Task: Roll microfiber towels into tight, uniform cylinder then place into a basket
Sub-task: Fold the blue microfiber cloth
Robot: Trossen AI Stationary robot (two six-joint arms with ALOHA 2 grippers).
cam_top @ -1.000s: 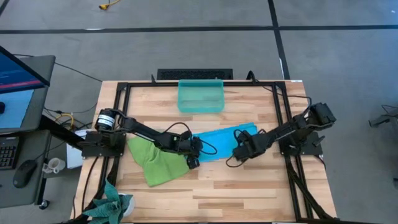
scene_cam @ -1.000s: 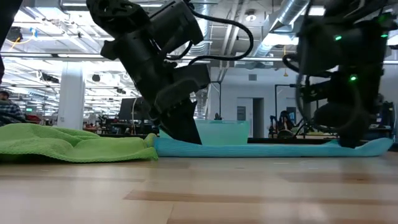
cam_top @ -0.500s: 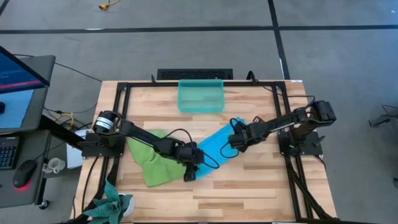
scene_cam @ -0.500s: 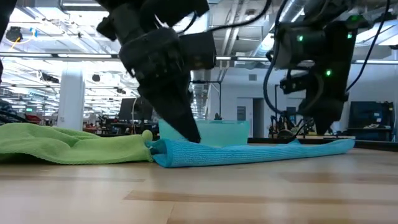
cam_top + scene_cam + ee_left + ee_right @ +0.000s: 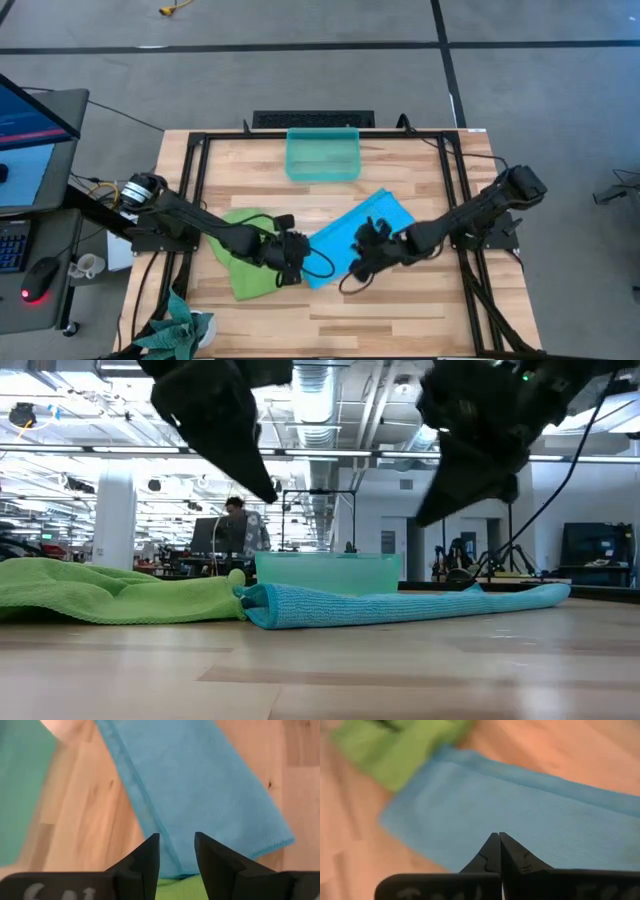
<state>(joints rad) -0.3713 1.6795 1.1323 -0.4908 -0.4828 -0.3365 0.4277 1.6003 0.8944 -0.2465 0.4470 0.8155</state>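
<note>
2 microfiber towels lie on the wooden table [image 5: 400,310]: 1 blue towel [image 5: 355,232] spread flat as a long diagonal strip near the middle, and 1 green towel [image 5: 245,262] crumpled just beside its lower end, on the left arm's side. In the low view the 2 cloths meet edge to edge, the green heap [image 5: 110,595] touching the folded end of the blue strip [image 5: 400,603]. 1 basket [image 5: 322,153], a translucent teal bin, stands upright at the far edge of the table, apart from both towels. 2 arms are over the work. The left gripper [image 5: 288,270] hangs above the seam where green meets blue, its 2 fingers [image 5: 145,862] parted with a gap between them and holding nothing. The right gripper [image 5: 362,258] hangs above the near edge of the blue towel, its 2 fingers [image 5: 492,851] pressed together tip to tip, gripping no cloth. In the room beyond, 1 person [image 5: 240,532] stands behind the basket.
</note>
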